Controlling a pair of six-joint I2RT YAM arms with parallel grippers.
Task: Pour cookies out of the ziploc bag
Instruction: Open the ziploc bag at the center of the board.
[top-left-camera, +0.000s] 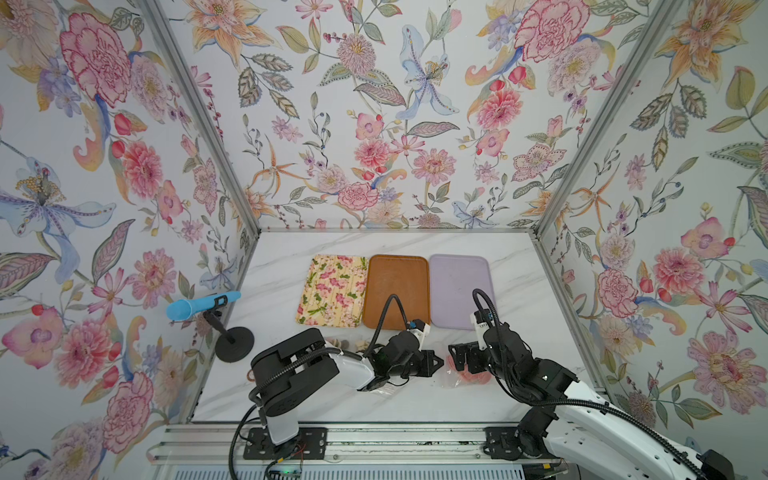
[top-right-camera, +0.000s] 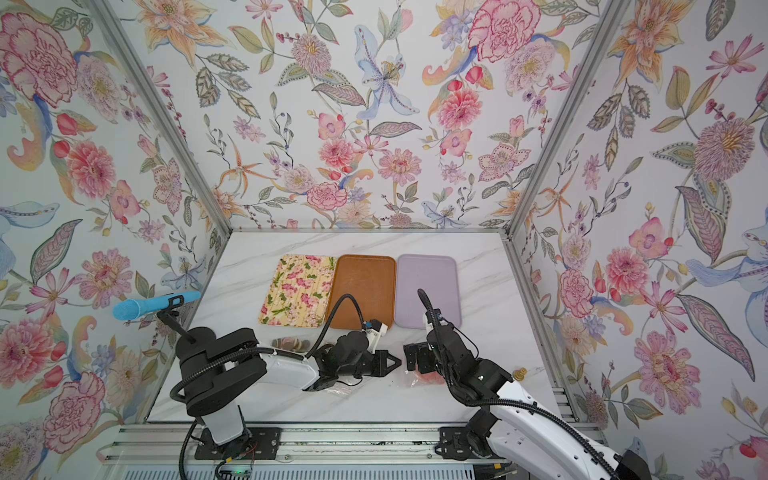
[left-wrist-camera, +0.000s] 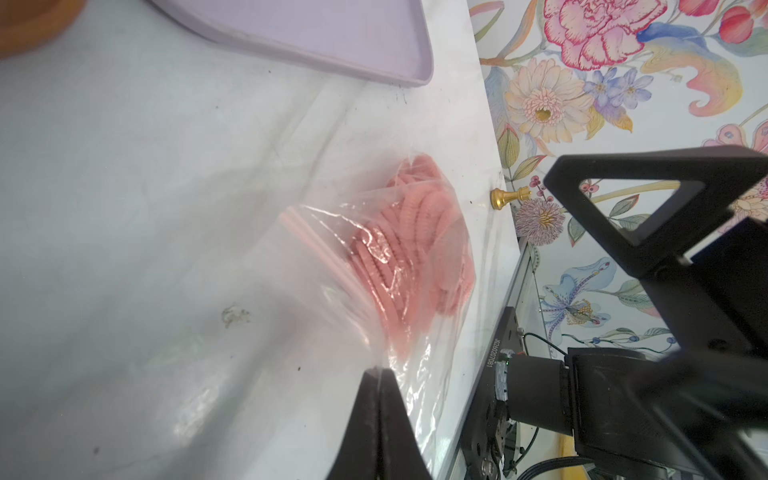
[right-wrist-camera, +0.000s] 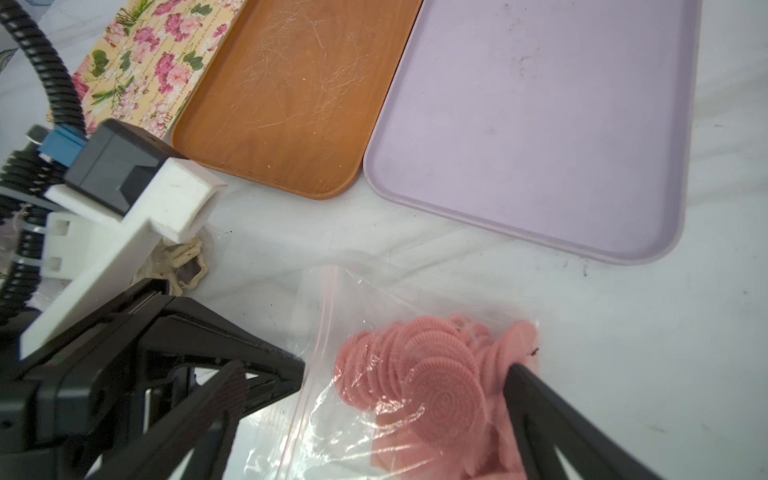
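Now: ziploc bag (top-left-camera: 448, 381), 6 o'clock of lilac tray (top-left-camera: 457, 286), holds pink cookies (right-wrist-camera: 440, 386); left gripper (left-wrist-camera: 372, 374) pinches its edge, right gripper (right-wrist-camera: 376, 370) spread wide over it.

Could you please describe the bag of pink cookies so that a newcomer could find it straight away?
On the marble table, find the lilac tray, on the robot's right of the brown tray. Just in front of it, towards the robot, lies a clear zip bag. It alone holds pink ridged cookies; the cream cookies lie further left.
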